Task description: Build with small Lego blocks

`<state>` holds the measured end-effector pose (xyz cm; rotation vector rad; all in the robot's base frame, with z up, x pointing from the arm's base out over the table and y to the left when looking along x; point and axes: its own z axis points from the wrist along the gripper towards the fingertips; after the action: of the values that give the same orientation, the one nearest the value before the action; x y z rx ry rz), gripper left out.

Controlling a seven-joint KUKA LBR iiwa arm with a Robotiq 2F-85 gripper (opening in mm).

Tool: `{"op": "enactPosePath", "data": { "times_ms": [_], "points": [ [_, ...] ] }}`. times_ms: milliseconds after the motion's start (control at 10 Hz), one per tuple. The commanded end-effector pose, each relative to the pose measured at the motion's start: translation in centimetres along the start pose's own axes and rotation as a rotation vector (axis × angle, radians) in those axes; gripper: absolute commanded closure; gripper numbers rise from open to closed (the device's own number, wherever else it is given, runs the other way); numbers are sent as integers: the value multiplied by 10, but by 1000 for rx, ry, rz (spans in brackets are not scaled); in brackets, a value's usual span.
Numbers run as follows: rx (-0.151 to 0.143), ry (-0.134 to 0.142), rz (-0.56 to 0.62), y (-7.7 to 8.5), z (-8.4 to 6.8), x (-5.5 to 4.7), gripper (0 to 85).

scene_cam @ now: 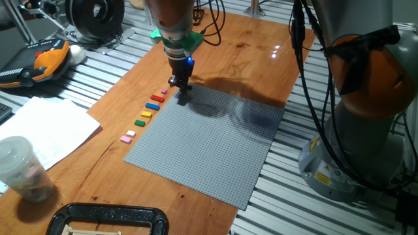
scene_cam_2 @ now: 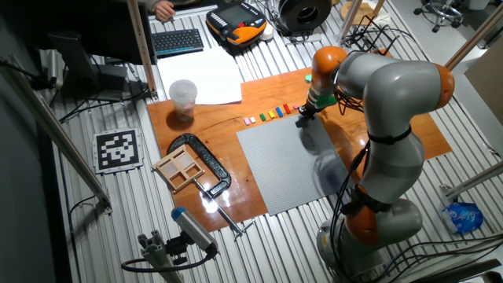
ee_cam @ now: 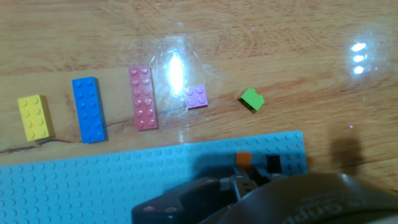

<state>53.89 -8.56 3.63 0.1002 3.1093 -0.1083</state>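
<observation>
At far-left plate corner: gripper (scene_cam: 182, 91) is lowered onto the grey baseplate (scene_cam: 215, 143); jaw width cannot be told.
Left of plate: bricks (scene_cam: 147, 110) are laid in a row on wood.
Other fixed view: gripper (scene_cam_2: 303, 116) is set beside the row (scene_cam_2: 271, 115).
Hand view: yellow brick (ee_cam: 35, 117), blue brick (ee_cam: 88, 109), pink brick (ee_cam: 142, 98), purple brick (ee_cam: 197, 97) and green brick (ee_cam: 252, 99) are seen; an orange brick (ee_cam: 243, 159) and a black brick (ee_cam: 273, 163) sit on the plate by the fingers.

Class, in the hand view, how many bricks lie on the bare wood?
5: yellow, blue, pink, purple, green, left to right; others may lie outside the frame.
</observation>
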Motion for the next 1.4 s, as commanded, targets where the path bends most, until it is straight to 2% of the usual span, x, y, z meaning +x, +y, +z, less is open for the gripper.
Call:
{"op": "enactPosePath", "data": {
  "times_ms": [0, 400, 1000, 1300],
  "points": [
    [0, 1, 2, 1, -1, 0, 680],
    [6, -2, -5, 0, -1, -1, 680],
    [-11, -2, -6, -5, 0, -7, 680],
    [-11, -2, -3, -3, 1, -6, 680]
  ]
}}
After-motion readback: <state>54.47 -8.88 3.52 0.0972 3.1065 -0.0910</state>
